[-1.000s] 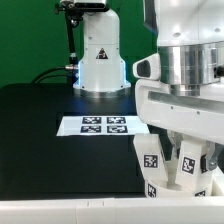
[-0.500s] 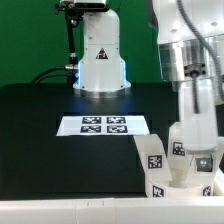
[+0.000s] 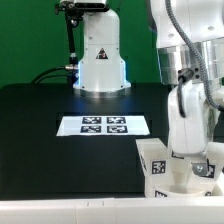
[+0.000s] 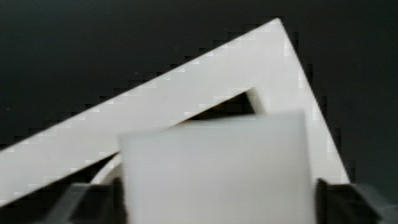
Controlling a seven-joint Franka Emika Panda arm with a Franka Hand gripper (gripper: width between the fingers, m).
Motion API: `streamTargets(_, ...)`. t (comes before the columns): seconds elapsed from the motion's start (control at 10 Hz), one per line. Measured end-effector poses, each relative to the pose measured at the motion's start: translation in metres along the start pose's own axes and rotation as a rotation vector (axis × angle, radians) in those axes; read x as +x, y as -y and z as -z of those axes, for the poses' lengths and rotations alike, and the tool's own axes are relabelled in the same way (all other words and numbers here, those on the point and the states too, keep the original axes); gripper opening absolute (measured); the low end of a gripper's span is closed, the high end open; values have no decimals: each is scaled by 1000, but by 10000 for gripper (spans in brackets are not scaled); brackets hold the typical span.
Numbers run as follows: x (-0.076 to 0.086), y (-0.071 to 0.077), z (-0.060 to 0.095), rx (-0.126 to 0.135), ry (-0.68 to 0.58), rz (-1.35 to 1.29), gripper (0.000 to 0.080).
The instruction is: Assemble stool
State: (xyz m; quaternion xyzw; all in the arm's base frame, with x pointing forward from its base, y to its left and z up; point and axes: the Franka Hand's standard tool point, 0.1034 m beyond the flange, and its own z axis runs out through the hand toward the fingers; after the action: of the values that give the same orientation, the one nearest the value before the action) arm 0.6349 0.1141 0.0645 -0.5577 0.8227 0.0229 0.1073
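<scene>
My gripper (image 3: 193, 158) is low at the exterior view's right, among the white stool legs. In the wrist view its two dark fingers (image 4: 82, 203) press on either side of a chunky white stool leg (image 4: 217, 165) that fills the gap between them. The gripper (image 4: 214, 208) is shut on that leg. In the exterior view a tagged leg (image 3: 154, 165) stands just left of the hand, and another tagged white part (image 3: 205, 170) shows under it. The round seat is not clearly visible; the arm hides that corner.
The marker board (image 3: 103, 125) lies flat in the middle of the black table. The white robot base (image 3: 100, 55) stands at the back. A white angled rail (image 4: 187, 95) lies on the table below the held leg. A white strip (image 3: 70, 207) runs along the table's front.
The arm has swung to the exterior view's right and turned. The hand has stayed at about the same height among the legs.
</scene>
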Motion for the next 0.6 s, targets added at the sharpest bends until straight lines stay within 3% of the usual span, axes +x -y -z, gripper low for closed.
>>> streamTargets(0.1, -1, 3, 9, -17, 16, 83, 621)
streamTargets(0.4, -14, 10, 45, -29, 66, 535, 648)
streamTargets(0.6, -11, 9, 41, -27, 61, 645, 649)
